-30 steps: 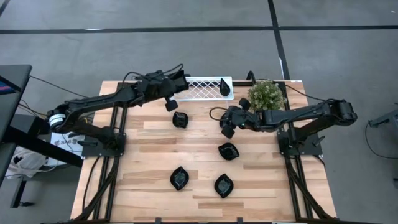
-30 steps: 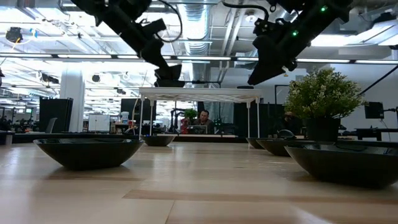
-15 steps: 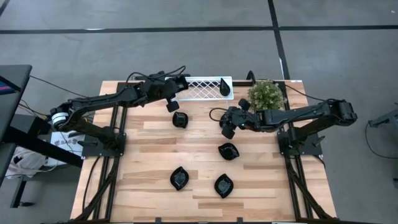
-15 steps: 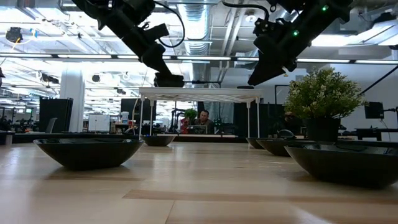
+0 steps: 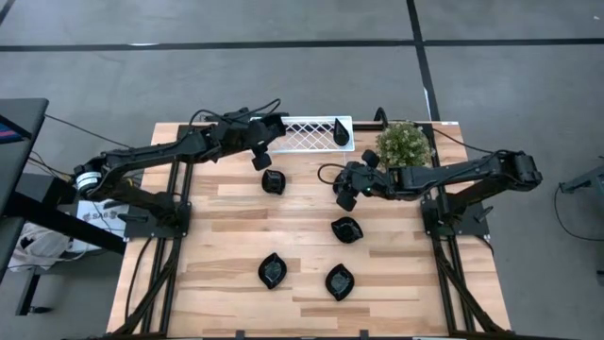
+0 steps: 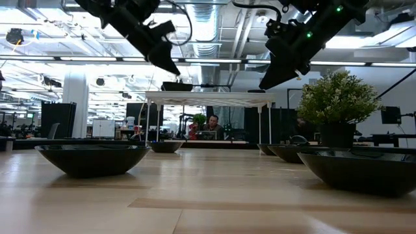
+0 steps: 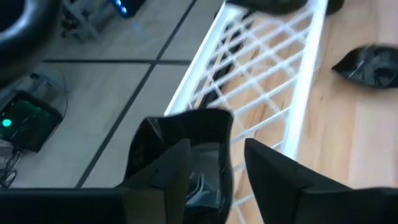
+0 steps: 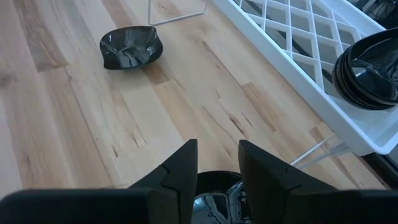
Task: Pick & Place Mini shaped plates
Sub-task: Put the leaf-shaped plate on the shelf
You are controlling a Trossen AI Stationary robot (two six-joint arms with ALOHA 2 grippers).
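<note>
The white lattice tray (image 5: pixel 307 133) stands on thin legs at the table's far edge. A stack of black plates (image 5: pixel 341 132) sits at its right end. A square black plate (image 7: pixel 193 127) lies on its left end (image 6: pixel 177 86). My left gripper (image 7: pixel 217 149) hangs open just above this plate (image 6: pixel 170 65), clear of it. My right gripper (image 5: pixel 343 195) hovers over the table's middle, part open and empty above another glossy black plate (image 8: pixel 214 190). Several more plates rest on the wood: (image 5: pixel 274 181), (image 5: pixel 346 229), (image 5: pixel 273 271), (image 5: pixel 339 281). My right gripper has the black plate below its two fingers (image 8: pixel 180 168), and only the plate's curved rim (image 8: pixel 217 177) shows low in the gap. The fingers slant down toward the table's left. The plate rests on the table; no part of it is pinched by the fingers.
A potted plant (image 5: pixel 404 144) stands at the far right, beside the tray's right end. Bare wood lies between the loose plates. Beyond the table, a person (image 6: pixel 213 123) sits in the room.
My left gripper has opened and let go of the square plate, which now lies on the tray's left end. The fingers stand just above the plate. My right gripper has kept still, empty.
</note>
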